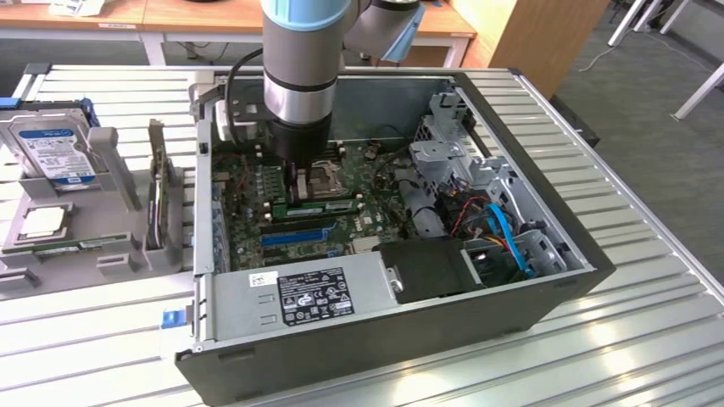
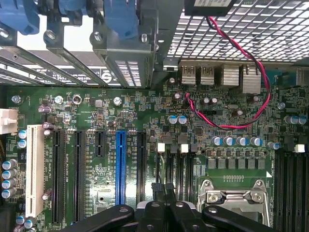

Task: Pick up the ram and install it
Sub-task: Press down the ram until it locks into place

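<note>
**Inside the open case: gripper clenched over the motherboard**

Inside the open computer case (image 1: pixel 543 297), your gripper (image 1: pixel 303 182) hangs low over the motherboard (image 1: pixel 374 165), its fingers (image 2: pixel 166 193) pressed together; whether they pinch anything you cannot tell from either view. Right at the fingertips, reaching out on both sides of them, the ram (image 1: pixel 325 207) lies as a thin green stick across the board, close to the silver processor socket (image 1: pixel 331 177). In the wrist view the fingers stand over the black memory slots (image 2: pixel 175 166), with a blue expansion slot (image 2: pixel 120 166) and a white slot (image 2: pixel 35 169) further off. Near you sits the power supply (image 1: pixel 300 292). Outside the case, on the exterior view's left, a hard drive (image 1: pixel 51 153) stands in a grey holder (image 1: pixel 108 157).
</note>
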Available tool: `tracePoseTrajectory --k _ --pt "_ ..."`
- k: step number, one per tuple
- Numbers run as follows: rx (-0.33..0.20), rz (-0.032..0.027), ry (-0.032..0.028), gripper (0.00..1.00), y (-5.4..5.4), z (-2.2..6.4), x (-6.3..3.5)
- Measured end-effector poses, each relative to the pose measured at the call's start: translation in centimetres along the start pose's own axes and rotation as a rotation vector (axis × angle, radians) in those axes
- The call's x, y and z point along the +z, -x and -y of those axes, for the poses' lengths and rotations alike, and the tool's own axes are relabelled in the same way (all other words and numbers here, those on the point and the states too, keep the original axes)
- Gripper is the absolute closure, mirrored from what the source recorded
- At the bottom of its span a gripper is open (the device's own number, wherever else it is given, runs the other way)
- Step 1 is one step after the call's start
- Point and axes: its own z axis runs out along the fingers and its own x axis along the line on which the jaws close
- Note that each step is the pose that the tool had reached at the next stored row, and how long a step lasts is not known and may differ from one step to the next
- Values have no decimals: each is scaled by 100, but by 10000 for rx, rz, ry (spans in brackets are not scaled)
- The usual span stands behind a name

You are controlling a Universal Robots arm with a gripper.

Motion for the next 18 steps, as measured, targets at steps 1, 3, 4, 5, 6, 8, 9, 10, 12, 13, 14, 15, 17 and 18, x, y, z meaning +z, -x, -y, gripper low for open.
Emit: tracePoseTrajectory --k 1,3,4,5,6,8,9,10,12,13,14,15,17,18 --pt "0 0 0 90 0 0 0" --pt "0 -1 0 90 -1 0 2" --pt "0 1 0 90 -1 0 5" --pt "1 1 0 90 -1 0 6" --pt "0 2 1 90 -2 0 8" --pt "0 1 2 90 -2 0 10" --pt "0 1 2 90 -2 0 11" --pt "0 1 1 90 -3 0 11" --pt "0 2 0 90 -2 0 12" --pt "0 2 0 90 -2 0 12" --pt "0 3 0 90 -3 0 14" --pt "0 2 0 90 -5 0 17" --pt "0 2 2 90 -7 0 21" --pt "0 2 2 90 -8 0 23"
